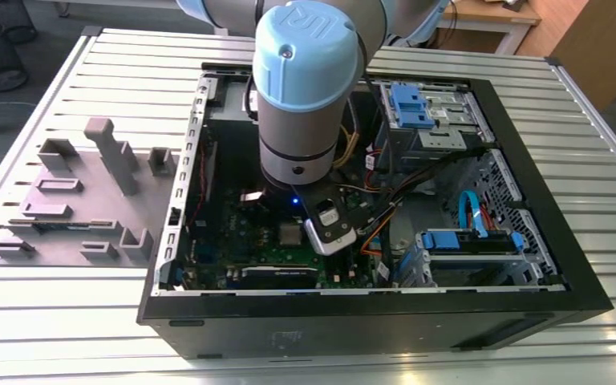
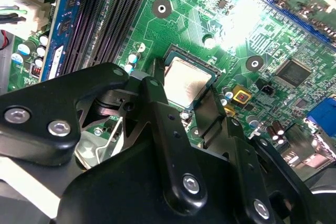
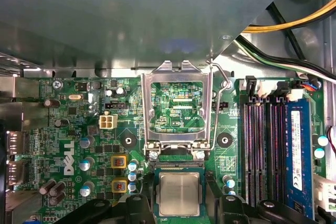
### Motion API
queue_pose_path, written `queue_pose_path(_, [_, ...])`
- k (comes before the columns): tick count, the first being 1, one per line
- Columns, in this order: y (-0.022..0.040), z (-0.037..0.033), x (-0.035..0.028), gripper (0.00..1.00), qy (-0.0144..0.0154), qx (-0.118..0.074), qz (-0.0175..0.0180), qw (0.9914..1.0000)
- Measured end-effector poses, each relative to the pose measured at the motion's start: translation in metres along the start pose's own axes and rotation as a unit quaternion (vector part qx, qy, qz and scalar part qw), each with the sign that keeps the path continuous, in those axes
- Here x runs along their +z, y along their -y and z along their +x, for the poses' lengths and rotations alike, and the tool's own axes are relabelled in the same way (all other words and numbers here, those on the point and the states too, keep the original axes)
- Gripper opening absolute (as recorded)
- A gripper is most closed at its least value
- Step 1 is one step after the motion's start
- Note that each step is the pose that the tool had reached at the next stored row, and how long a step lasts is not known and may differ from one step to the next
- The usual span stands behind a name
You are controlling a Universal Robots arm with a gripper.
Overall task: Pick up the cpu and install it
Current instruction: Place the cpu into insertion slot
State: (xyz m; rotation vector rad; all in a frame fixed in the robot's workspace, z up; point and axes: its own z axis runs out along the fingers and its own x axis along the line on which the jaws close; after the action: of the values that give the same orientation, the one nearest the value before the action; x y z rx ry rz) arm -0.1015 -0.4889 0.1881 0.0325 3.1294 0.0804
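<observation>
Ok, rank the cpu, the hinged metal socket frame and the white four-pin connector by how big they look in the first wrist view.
1. socket frame: largest, though it is flipped open and may sit nearer the camera.
2. cpu: clearly smaller than the frame.
3. white connector: smallest by far.

The cpu (image 3: 179, 193), a small flat square chip with a dull silvery-grey metal top, is held level and face up between the gripper's fingers, just over the dark square socket (image 3: 155, 195) on the green motherboard (image 3: 68, 129), just beside the swung-open hinged metal frame (image 3: 148, 108), its edges parallel to the socket's.
</observation>
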Motion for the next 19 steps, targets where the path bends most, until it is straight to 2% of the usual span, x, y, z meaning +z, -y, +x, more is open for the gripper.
queue_pose_path(19, [0.0, 0.0021, -0.0001, 0.47, -0.0001, 0.0, 0.0001, 1.0])
